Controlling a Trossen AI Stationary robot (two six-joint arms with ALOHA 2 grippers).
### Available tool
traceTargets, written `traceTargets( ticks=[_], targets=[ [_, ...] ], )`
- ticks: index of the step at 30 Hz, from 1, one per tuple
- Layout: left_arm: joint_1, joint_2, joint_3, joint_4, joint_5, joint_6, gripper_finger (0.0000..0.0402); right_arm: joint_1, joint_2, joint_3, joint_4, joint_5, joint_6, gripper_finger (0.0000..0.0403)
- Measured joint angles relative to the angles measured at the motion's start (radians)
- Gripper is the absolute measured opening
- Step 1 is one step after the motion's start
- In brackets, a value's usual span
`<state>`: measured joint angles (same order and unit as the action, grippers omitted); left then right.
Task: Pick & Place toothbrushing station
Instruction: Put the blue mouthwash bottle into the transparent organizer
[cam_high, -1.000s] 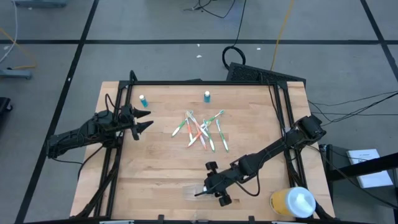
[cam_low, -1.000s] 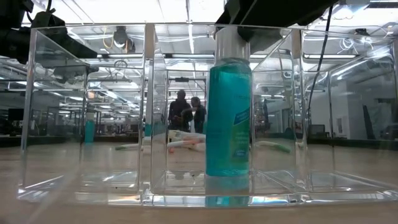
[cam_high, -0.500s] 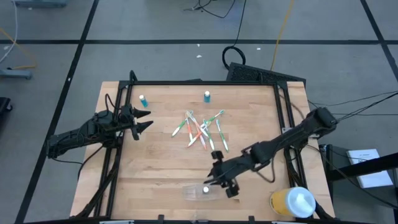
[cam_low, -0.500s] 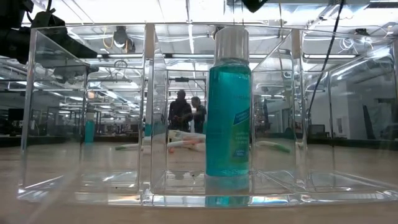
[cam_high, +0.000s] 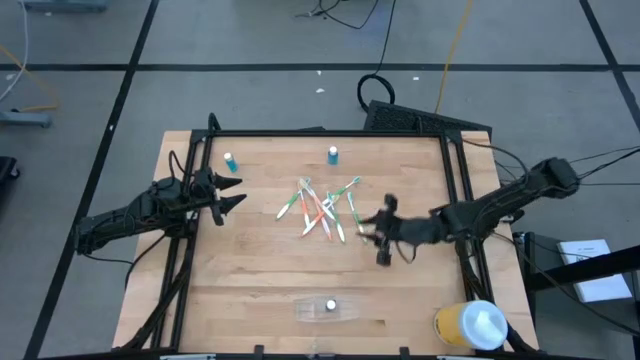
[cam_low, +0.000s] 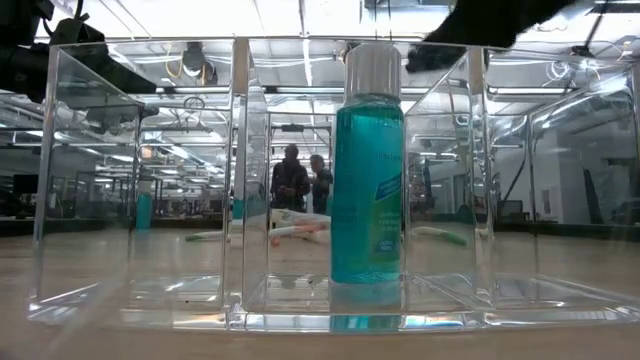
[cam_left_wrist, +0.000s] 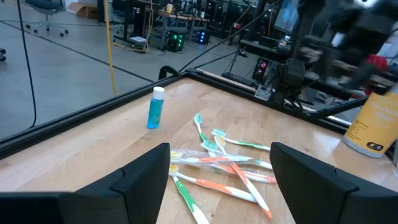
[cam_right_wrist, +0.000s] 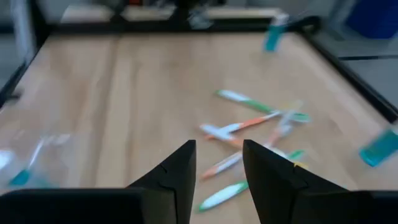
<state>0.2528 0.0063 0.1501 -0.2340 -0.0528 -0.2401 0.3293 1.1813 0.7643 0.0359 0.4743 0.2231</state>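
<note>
- Broadly, wooden worktop (cam_high: 250, 270) framed by dark rails, seen whole from above.
- Left arm parked over the worktop's left side; left pincer (cam_high: 232, 195) spread wide, holding nothing, aimed toward the toothbrushes.
- Right arm stretched in from the right edge; right pincer (cam_high: 372, 228) above the worktop just right of the toothbrush pile, fingers (cam_right_wrist: 176, 168) parted only narrowly with nothing between them.
- Yellow cup with white lid (cam_high: 472, 325) at the near right corner, well apart from the pile.
- Toothbrushing station (cam_high: 328, 309), clear plastic, lying at the near edge around the middle, faint against the wood; filling the low view (cam_low: 150, 180) as upright see-through compartments.
- Teal bottle with a pale cap (cam_low: 367, 170) standing upright inside the station's middle compartment; cap showing as a white dot from above (cam_high: 330, 305).
- Heap of toothbrushes (cam_high: 322, 208), green, orange and white, crossed over one another at the worktop's centre; also plain in the left wrist view (cam_left_wrist: 224, 158).
- Small blue bottle (cam_high: 333, 154) upright at the far edge, near the middle.
- Second small blue bottle (cam_high: 230, 161) upright toward the far left, near the left pincer.
- Two people (cam_low: 300, 182) standing far off in the room beyond, seen through the station's walls.
</note>
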Motion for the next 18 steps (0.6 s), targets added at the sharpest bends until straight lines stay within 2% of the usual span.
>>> traceTargets(
  ticks=[4, 9, 14, 18],
  targets=[
    [0.000, 0.000, 0.000, 0.000, 0.000, 0.000, 0.0283, -0.125, -0.098, -0.206, 0.239, -0.003, -0.004, 0.0123],
    [0.000, 0.000, 0.000, 0.000, 0.000, 0.000, 0.0283, -0.283, -0.146, -0.403, 0.447, -0.016, -0.012, 0.0123],
    [0.000, 0.000, 0.000, 0.000, 0.000, 0.000, 0.0283, -0.424, -0.154, -0.534, 0.688, -0.156, -0.037, 0.0123],
    [0.000, 0.000, 0.000, 0.000, 0.000, 0.000, 0.0283, -0.507, -0.155, -0.587, 0.793, -0.265, -0.046, 0.0123]
  ],
)
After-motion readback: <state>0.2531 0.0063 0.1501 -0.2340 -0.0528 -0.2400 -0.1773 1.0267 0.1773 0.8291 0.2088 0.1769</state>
